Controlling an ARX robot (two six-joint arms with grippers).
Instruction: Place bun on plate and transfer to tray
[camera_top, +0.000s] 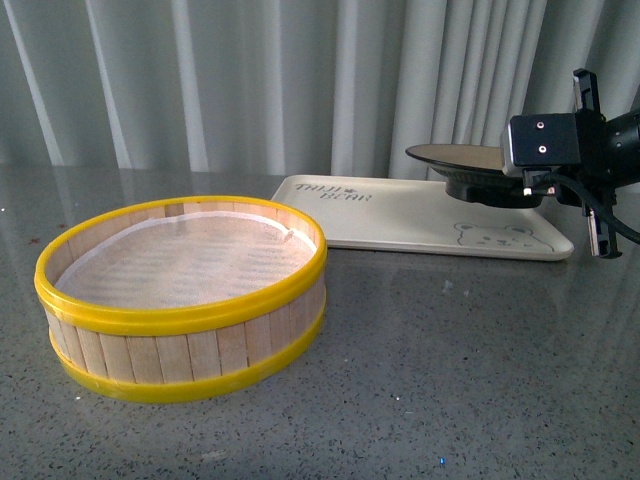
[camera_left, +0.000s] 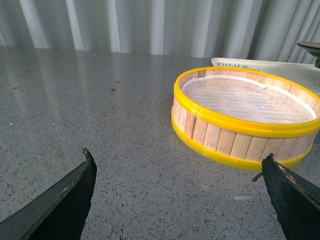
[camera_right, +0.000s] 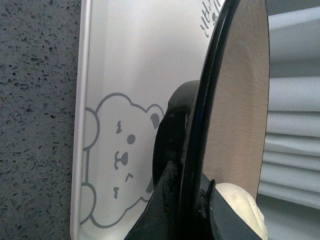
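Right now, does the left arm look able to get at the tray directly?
Probably not: the steamer basket stands between the open left gripper and the tray, and the right gripper holds the plate over it.

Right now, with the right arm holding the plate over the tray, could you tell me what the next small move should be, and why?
Probably lower the plate straight down onto the tray. The right gripper is clamped on its rim, the bun already lies on it, and it hangs over the tray's bear end, apparently not yet set down.
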